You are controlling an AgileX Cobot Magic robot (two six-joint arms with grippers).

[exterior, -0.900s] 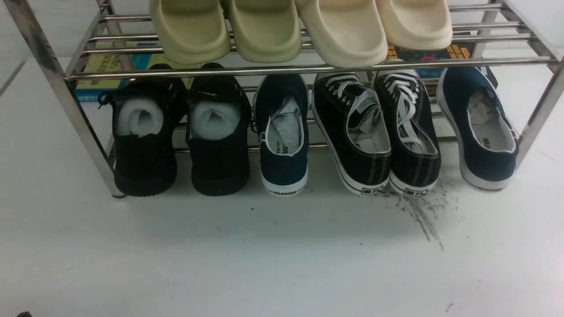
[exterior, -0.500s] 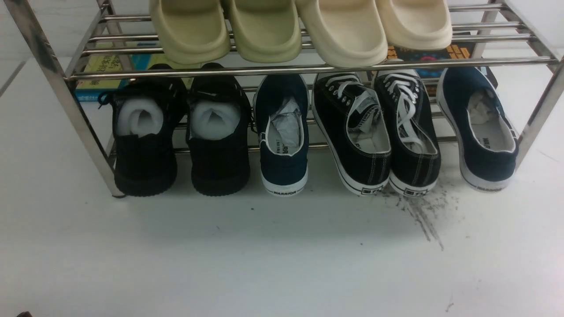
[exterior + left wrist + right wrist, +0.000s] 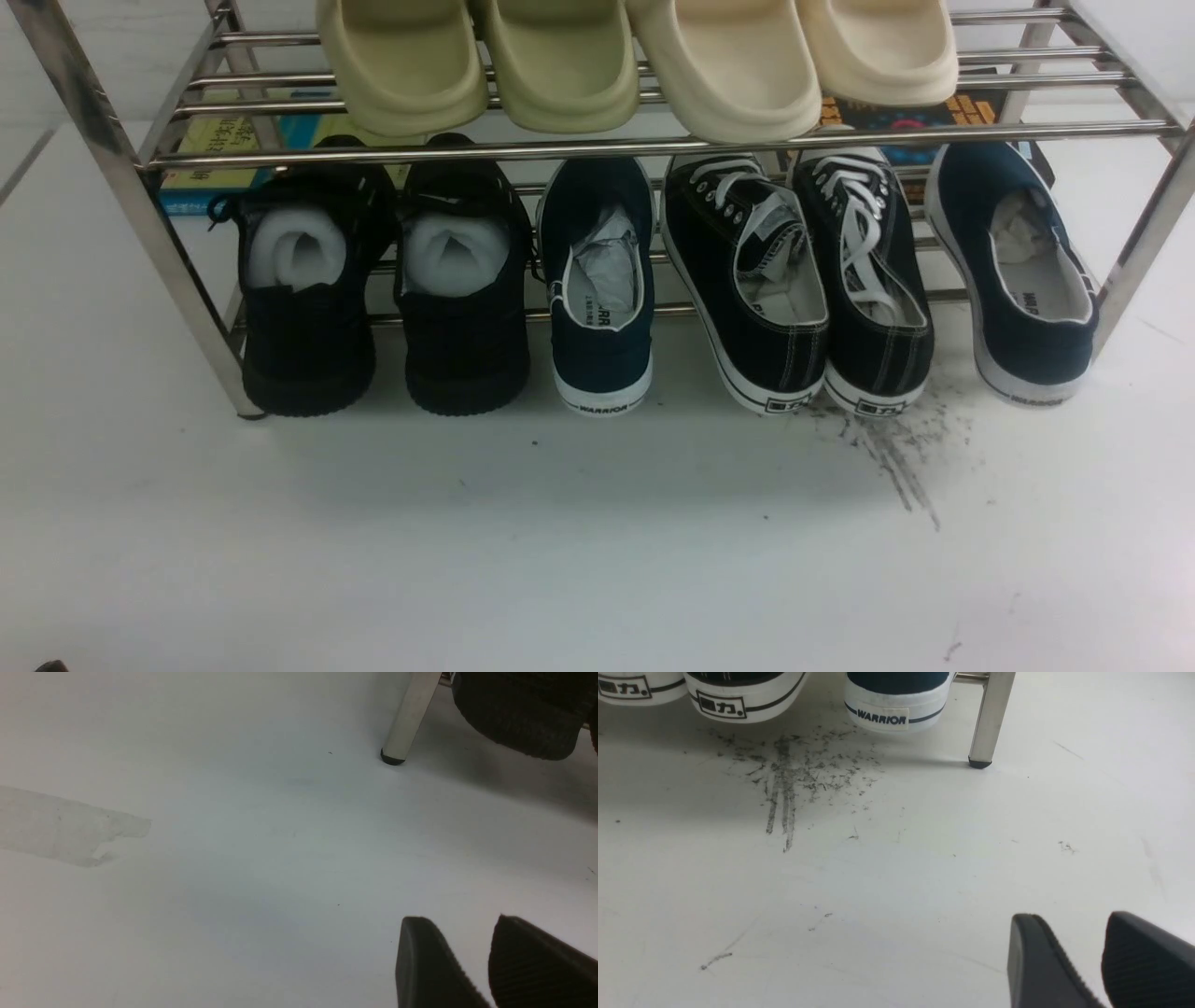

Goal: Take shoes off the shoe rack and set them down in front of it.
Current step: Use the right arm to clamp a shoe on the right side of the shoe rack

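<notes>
Nearest, over the near part of the white bench (image 3: 597, 569), both arms hang low and empty. The left end effector (image 3: 460, 919) has its fingers slightly parted with bare bench showing between them, near the rack's front left post. The right end effector (image 3: 1073, 915) is likewise parted and pinches nothing, near the front right post. Neither shows in the front view.

Next come dark scuff marks (image 3: 896, 457), just in front of the shoes (image 3: 784, 350). The 2 sneakers sit touching on the lower tier of the shoe rack (image 3: 140, 215), right of its middle, with their heels overhanging the front rail toward the robot. A navy slip-on (image 3: 597, 345) flanks them toward the bench's left edge, and its mate (image 3: 1027, 345) toward the right edge.

They look light. The canvas will likely collapse under a squeeze, while the rubber sole is stiff and grippy. The heel collar seems the best hold, with 1 finger inside the opening and 1 behind the heel. The loose laces might catch the upper rail.
</notes>
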